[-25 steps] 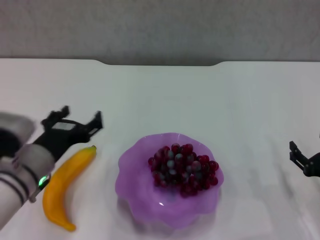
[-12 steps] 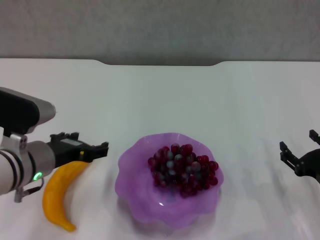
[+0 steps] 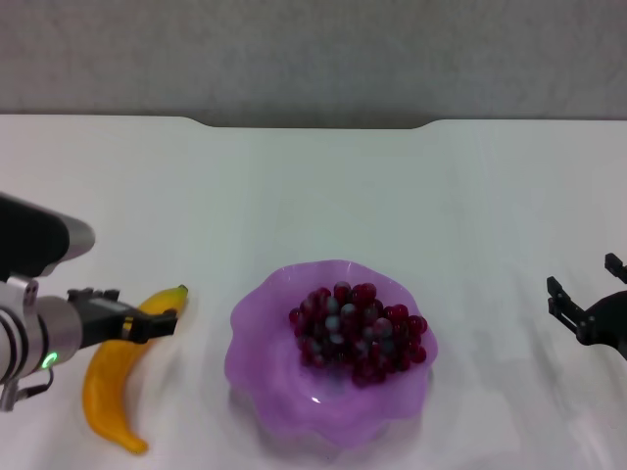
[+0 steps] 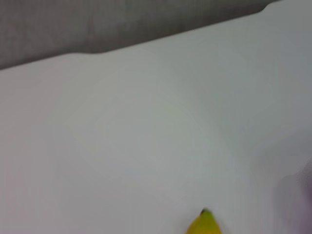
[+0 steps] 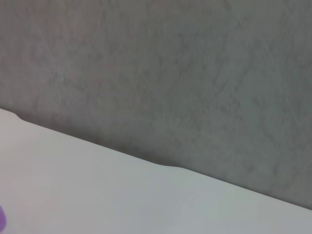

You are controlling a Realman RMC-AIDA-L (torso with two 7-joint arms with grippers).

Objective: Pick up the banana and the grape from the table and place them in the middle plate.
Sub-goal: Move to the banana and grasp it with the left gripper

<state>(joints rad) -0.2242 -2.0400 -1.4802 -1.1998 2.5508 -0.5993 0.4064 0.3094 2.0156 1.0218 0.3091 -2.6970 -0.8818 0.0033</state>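
Observation:
The banana [image 3: 116, 387] lies on the white table [image 3: 323, 186] at the near left, its stem tip pointing toward the plate. Its tip also shows in the left wrist view [image 4: 205, 225]. My left gripper [image 3: 129, 311] is open and hovers well above the banana's stem half. The grape bunch [image 3: 358, 331] lies inside the purple scalloped plate [image 3: 257, 377] at the near centre. My right gripper [image 3: 588, 304] is open and empty at the far right, apart from the plate.
The table's notched far edge [image 3: 313, 123] meets a grey wall [image 3: 313, 49]. The right wrist view shows that wall [image 5: 170, 73] and a sliver of the plate [image 5: 1, 217].
My left gripper has come down and back from beyond the banana's tip to well above its stem half. The right gripper shifted slightly left, then stayed still.

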